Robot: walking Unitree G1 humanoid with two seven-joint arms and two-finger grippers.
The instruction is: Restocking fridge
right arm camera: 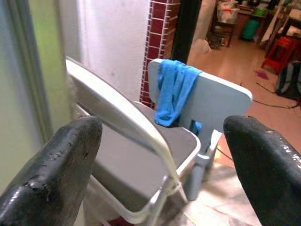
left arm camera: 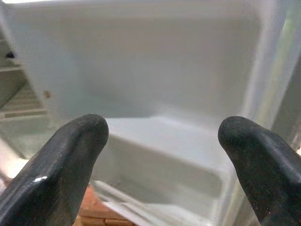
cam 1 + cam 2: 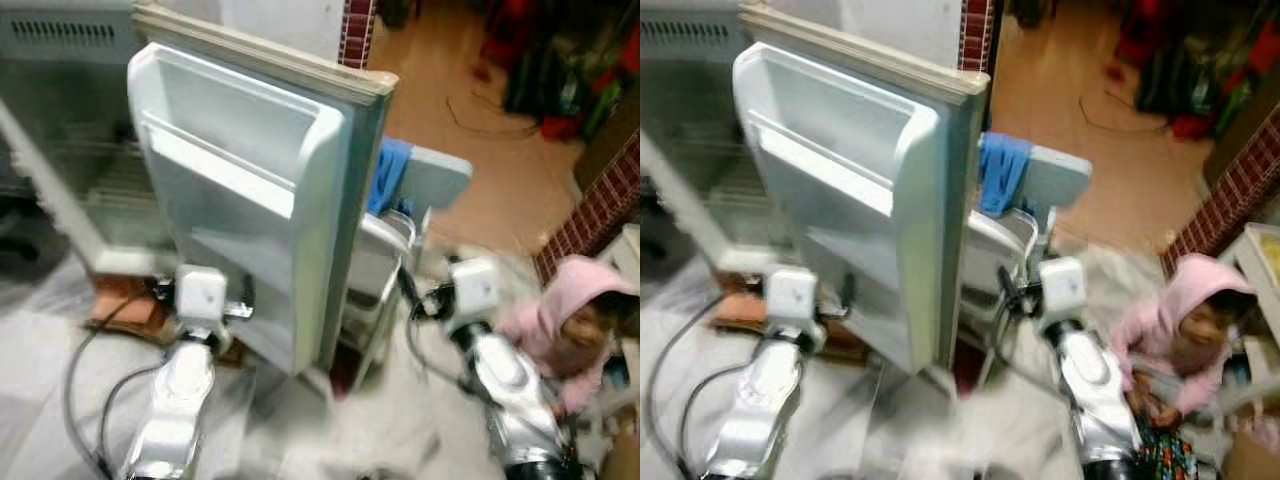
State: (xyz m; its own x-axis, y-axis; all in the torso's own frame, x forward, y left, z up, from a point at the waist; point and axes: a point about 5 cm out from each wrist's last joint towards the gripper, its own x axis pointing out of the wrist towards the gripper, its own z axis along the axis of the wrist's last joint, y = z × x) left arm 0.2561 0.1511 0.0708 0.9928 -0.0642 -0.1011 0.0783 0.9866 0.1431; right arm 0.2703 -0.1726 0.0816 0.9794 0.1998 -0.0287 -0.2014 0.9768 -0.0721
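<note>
While the fridge door (image 3: 250, 200) stands upright, its shelves facing the left hand (image 2: 162, 141), both hands gape empty; the right hand (image 1: 162, 141) faces a chair (image 1: 141, 155).

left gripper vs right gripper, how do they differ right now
The left gripper faces the inner shelves of the open fridge door; the right gripper faces a folding chair draped with a blue cloth. The left sits in front of the door, the right beyond its edge. Both are open and hold nothing.
</note>
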